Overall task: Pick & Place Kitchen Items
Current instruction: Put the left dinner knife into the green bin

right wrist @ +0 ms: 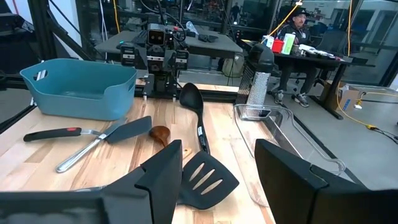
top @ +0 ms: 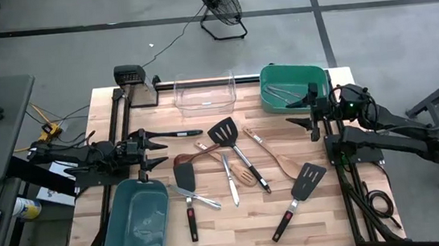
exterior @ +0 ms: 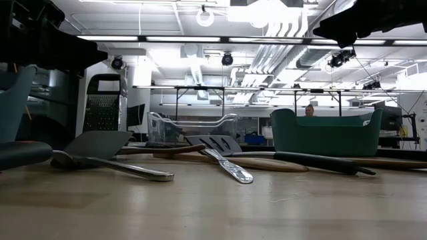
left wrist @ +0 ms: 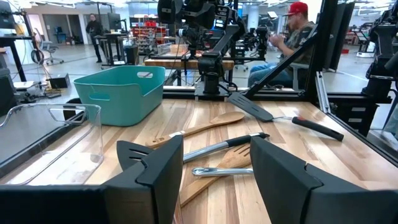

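High view: left gripper (top: 155, 145) hovering over the surface (top: 238, 234) at the left side, jaws apart and empty; black ladle (top: 174, 134) just ahead of its tips, blue tub (top: 137, 220) beside and below it. Right gripper (top: 300, 120) at the right side, jaws apart and empty, just beside the green tub (top: 292, 76) with silvery utensils (top: 281, 94) inside. Between the two grippers, scattered: slotted black turner (top: 224, 132), wooden spoon (top: 275, 159), wooden slotted spatula (top: 227, 164), red-trimmed turner (top: 302, 188), clear bin (top: 205, 92) at the far edge.

Low view: flat black turner (exterior: 100, 143) lying near, black handle (exterior: 230, 167) pointing left, green tub on the right, box grater (exterior: 103, 107) upright at the back.

Left wrist view: left fingers (left wrist: 165, 171) spread wide, nothing between; wooden pieces and a metal handle (left wrist: 221, 170) just beyond the tips.

Right wrist view: right fingers (right wrist: 165, 177) spread wide, nothing between; slotted black turner lying at the tips, ladle beyond it.
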